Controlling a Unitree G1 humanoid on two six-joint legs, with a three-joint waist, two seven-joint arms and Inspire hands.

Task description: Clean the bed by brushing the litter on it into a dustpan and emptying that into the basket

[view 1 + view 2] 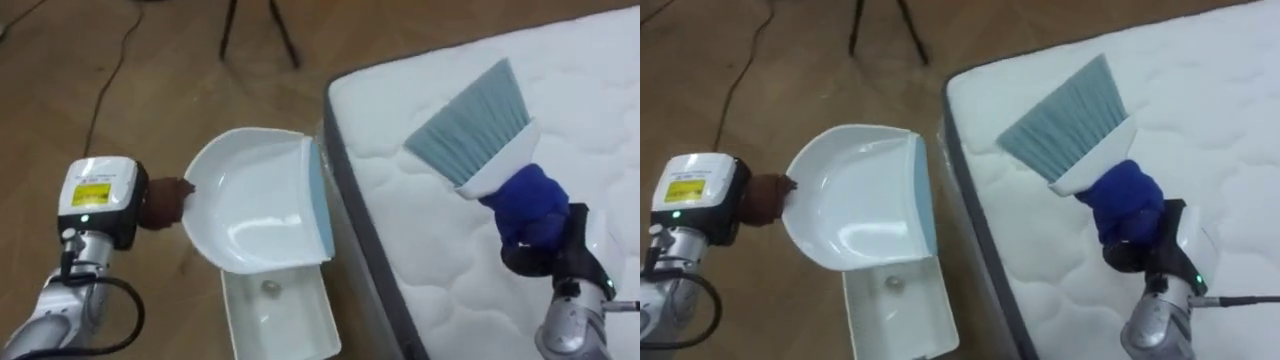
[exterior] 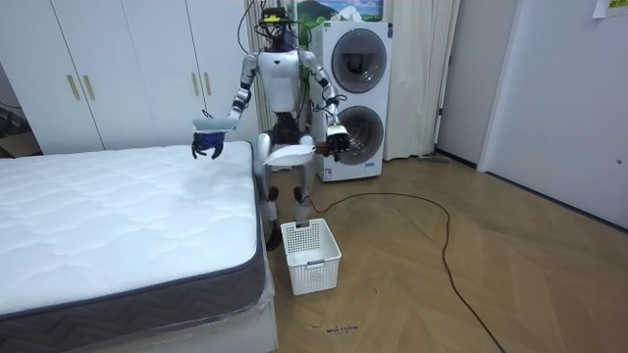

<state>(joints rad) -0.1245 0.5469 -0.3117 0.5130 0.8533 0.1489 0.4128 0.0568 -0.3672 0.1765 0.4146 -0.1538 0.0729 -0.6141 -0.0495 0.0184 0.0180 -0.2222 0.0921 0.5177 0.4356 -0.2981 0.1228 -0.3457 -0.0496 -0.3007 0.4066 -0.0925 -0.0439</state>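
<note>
- White quilted bed [image 1: 590, 90] across the right side of the left eye view, with a dark grey band along its near edge and wooden floor [image 1: 150, 90] to the left.
- Grips a brush [image 1: 470, 120] in the right hand [image 1: 528, 205], blue-covered fingers closed round the white handle.
- Grey-blue bristles fanned up and to the left, over the mattress near the bed's edge; cannot tell whether touching the cover.
- Holds a white dustpan [image 1: 255, 200] in the left hand [image 1: 165, 200], brown-covered fingers closed on its rear end.
- Pan's straight blue lip turned toward the bed, just beside its edge.
- Directly below the dustpan, a white basket [image 1: 280, 315] on the floor beside the bed, with a small round thing [image 1: 268, 288] lying in it.
- Dark stand legs [image 1: 260, 30] on the floor at the top.
- Right eye view: same layout, with the brush over the mattress, the dustpan off the edge and the basket beneath the pan.
- Room view: stands upright at the bed's far corner, facing the camera.
- Behind, two stacked machines [image 2: 353, 98] with round doors; white wardrobes [image 2: 128, 69] on the room view's left.
- Right hand out over the bed's corner, on the room view's left.
- Left hand with the dustpan at waist height beside the bed, above the floor.
- Basket on the floor near the bed's corner, apart from the bed.
</note>
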